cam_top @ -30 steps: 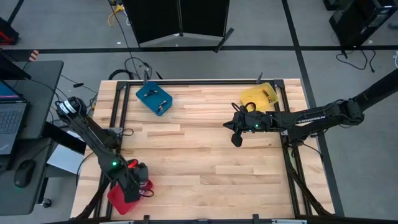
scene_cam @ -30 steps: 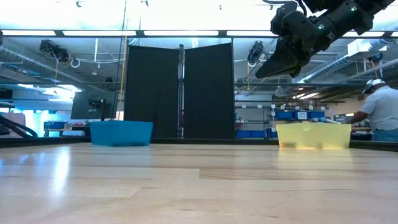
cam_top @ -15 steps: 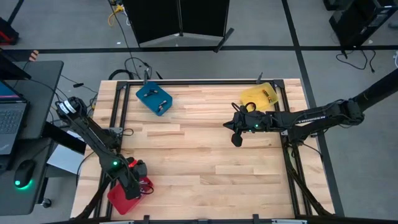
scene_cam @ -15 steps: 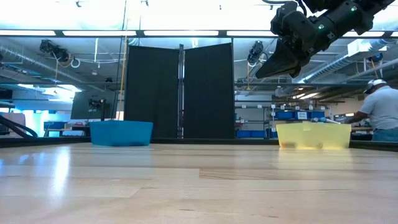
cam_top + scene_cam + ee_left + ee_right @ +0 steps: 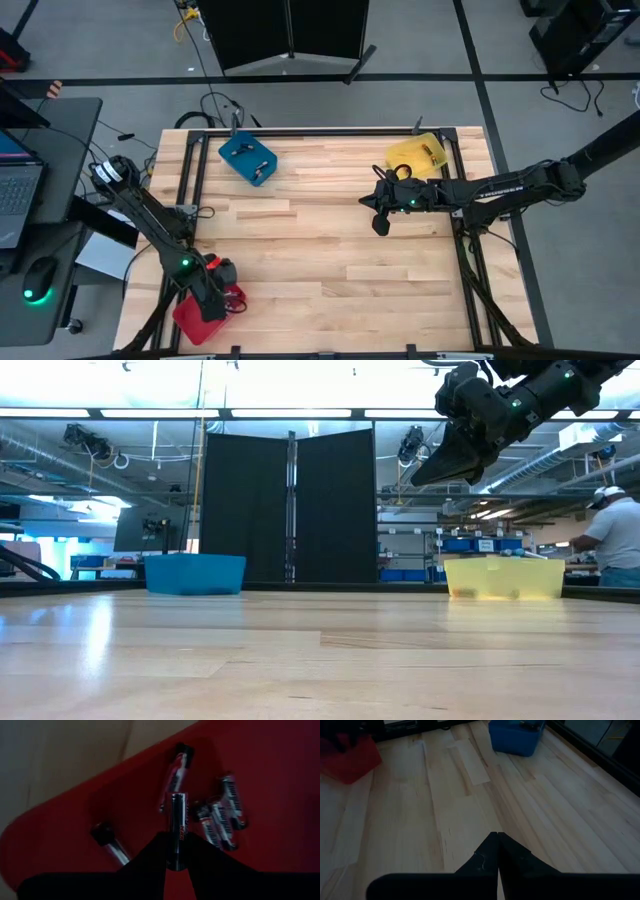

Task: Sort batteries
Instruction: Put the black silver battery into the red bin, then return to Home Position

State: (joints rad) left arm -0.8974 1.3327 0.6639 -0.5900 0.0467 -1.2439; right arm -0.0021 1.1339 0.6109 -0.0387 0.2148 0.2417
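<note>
Left gripper (image 5: 176, 851) over red tray (image 5: 280, 795) | clamps battery (image 5: 177, 827) | arm angled down

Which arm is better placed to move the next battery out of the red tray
Left. Its gripper is over the red tray, fingers already shut on a battery. The right gripper hangs empty above mid-table.

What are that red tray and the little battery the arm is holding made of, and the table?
Red tray: probably plastic, smooth with a dull sheen. Battery in the left gripper: seemingly metal with a glossy printed wrap, judging by its bright highlights. Table: pale wooden planks with visible grain and seams.
</note>
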